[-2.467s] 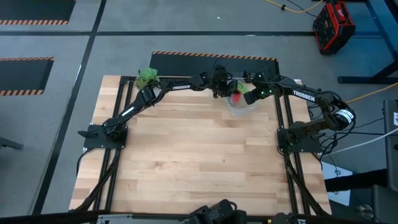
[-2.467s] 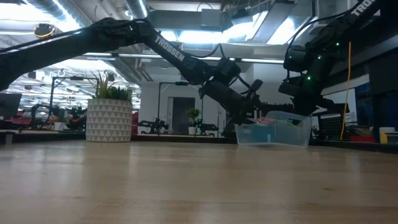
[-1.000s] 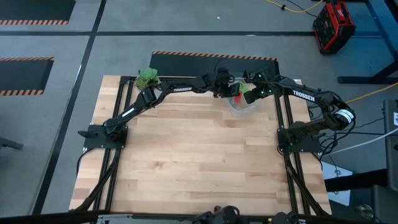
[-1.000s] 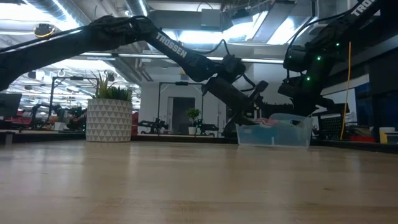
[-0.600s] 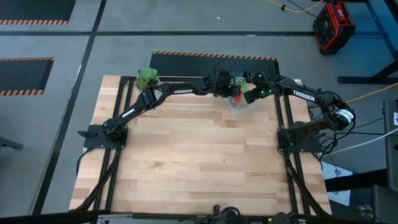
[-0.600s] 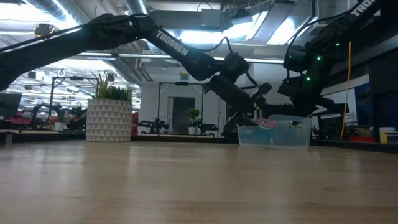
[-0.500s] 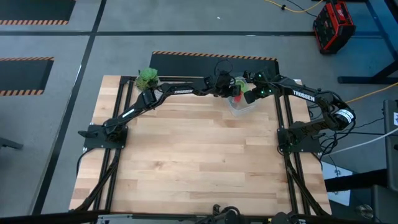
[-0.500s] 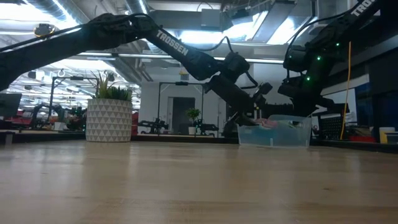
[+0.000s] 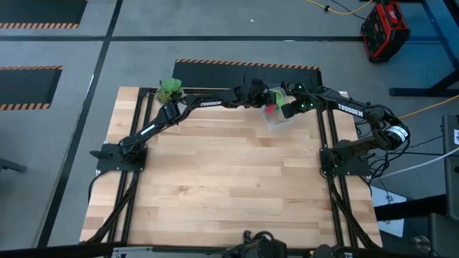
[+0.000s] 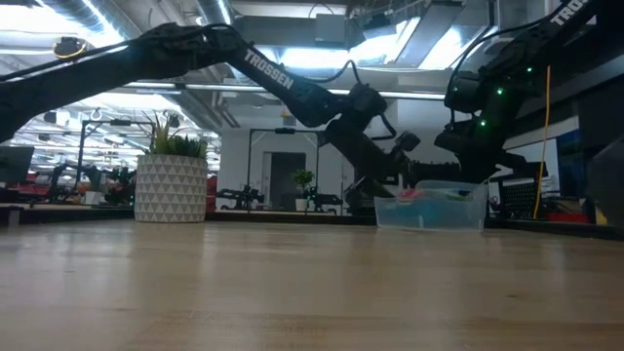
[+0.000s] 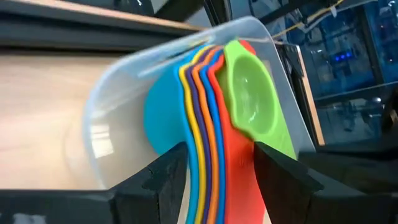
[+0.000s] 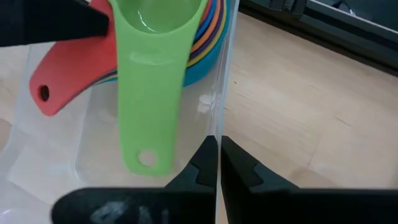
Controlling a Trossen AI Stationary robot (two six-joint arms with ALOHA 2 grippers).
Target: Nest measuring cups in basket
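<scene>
The measuring cups [image 11: 205,112] sit nested inside the clear basket [image 9: 281,123], which stands at the table's far right. The green cup [image 12: 155,74] is on top, its handle turned aside from the rest. My left gripper [image 11: 217,174] reaches into the basket from the left and is closed on the fanned handles. My right gripper [image 12: 219,155] comes from the right and is shut on the basket's wall. In the low view the basket [image 10: 429,210] stands on the table with both grippers above it. My left gripper pinches the stacked handles [image 11: 214,168] of the yellow, orange, purple, blue and red cups between its two fingers, lying across them. It slants down from the table's left. The bowls rest inside the basket. The green handle [image 11: 281,134] lies outside the hold. My right gripper pinches the basket's thin clear side wall [image 12: 217,127] at its rim, one finger inside and one outside. It comes steeply from above, from the table's right. The basket stands on the table.
A green plant in a white patterned pot [image 9: 170,89] stands at the table's far left corner. The wide wooden tabletop [image 9: 229,186] stretches toward the near edge. Both arm bases stand at the table's sides.
My left gripper has swung about its wrist toward the table's far edge while staying closed on the handles, and the stacked cups have turned a little with it inside the basket. My right gripper has kept its hold on the wall.
</scene>
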